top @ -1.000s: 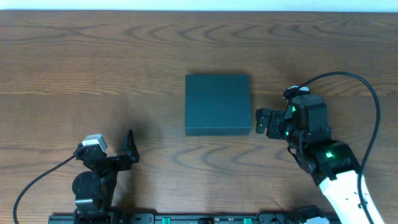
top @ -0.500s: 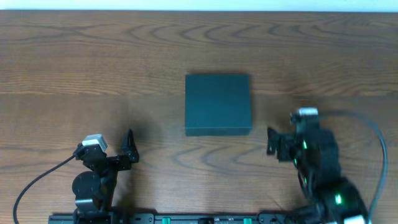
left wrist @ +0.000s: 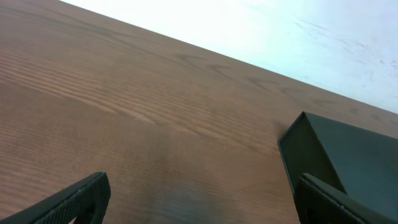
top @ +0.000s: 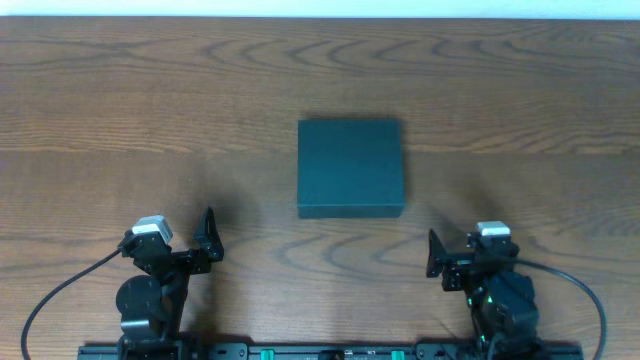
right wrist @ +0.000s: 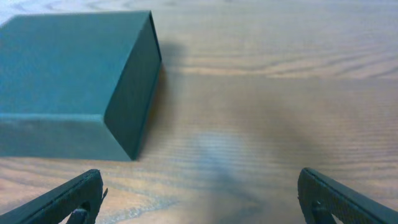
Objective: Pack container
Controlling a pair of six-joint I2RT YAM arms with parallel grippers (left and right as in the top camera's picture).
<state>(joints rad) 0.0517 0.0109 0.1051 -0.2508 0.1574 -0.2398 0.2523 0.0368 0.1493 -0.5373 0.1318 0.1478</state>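
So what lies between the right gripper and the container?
Nothing: only bare wooden table separates the open right gripper from the closed container, clearest in the right wrist view.

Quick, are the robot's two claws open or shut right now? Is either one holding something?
Left gripper: jaws open, holding nothing.
Right gripper: jaws open, holding nothing.
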